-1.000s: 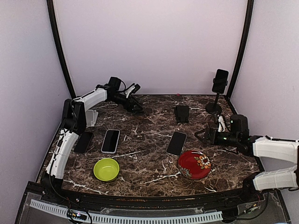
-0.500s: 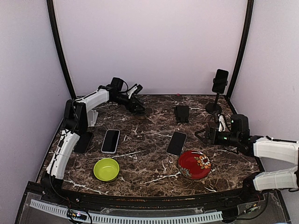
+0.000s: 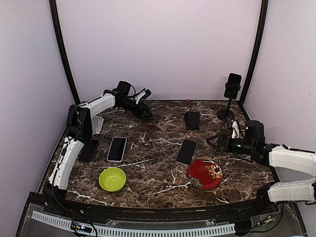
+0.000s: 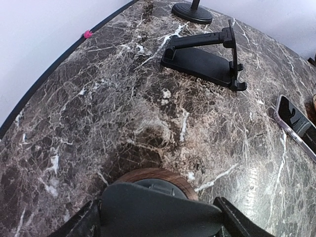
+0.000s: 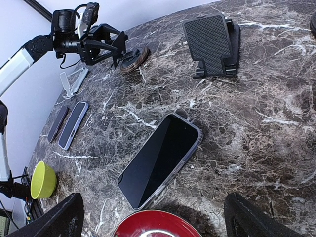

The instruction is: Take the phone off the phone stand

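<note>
Phone (image 3: 232,85) not yet removed. At the marble worktop's (image 3: 158,148) back edge, the wooden-based phone stand (image 3: 229,104) holds it, at the left end effector; the right end effector (image 3: 213,142) is spread and empty. The left end effector (image 3: 147,115) is spread over a wooden disc (image 4: 153,175).

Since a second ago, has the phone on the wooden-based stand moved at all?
No. The phone still sits on top of the stand, in the same spot at the left end effector.
</note>
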Robot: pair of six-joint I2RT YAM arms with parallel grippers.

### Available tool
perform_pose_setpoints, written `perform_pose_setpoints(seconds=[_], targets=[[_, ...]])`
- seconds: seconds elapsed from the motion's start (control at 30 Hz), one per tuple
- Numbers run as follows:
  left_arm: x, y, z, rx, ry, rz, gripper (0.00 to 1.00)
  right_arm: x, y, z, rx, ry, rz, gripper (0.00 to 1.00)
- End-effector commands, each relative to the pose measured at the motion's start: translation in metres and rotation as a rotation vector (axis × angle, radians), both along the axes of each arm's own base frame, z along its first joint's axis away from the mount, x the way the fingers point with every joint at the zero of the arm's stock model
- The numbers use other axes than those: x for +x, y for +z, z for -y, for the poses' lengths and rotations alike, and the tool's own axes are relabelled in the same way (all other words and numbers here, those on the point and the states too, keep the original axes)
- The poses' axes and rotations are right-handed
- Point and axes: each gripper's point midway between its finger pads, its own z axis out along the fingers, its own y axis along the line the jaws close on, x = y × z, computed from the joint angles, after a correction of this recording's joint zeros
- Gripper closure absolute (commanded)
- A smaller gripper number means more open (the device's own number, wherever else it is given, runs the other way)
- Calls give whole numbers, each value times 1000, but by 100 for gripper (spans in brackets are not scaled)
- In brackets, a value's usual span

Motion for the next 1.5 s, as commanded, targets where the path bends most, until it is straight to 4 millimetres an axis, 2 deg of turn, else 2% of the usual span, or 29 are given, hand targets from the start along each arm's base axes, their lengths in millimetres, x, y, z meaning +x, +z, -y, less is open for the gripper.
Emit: perform_pose_setpoints(seconds=[0.0,0.2,0.33,0.47,0.53,0.67,0.73,0.93,1.07,1.3,1.47], targets=[[-8,52,3,-19,-3,60,25,1,5,-1,9,-3,27,1],[-11,70,0,-23,24,76,40,1,7,0,11,-7,31,1],[-17,74,-4,-22,46,63,48,0,8,0,15,-7,35,1],[-15,73,-12,3,114,70,54,-1,9,0,23,-6,39,1],[-13,79,-16,6,158,87,58,-2,11,0,24,-7,44,1],[-8,86,-31,28,279,115,59,-3,13,1,25,-10,51,1],[-4,96,-40,40,349,135,59,-4,13,2,26,-11,51,1],[3,107,-77,81,589,173,61,-4,16,2,31,-10,58,1],[0,114,-103,77,742,212,60,-5,19,2,32,-12,62,1],[-16,108,-139,54,959,189,60,-5,25,2,39,-16,73,1],[-26,92,-153,57,1072,169,60,-3,29,2,44,-15,74,1]])
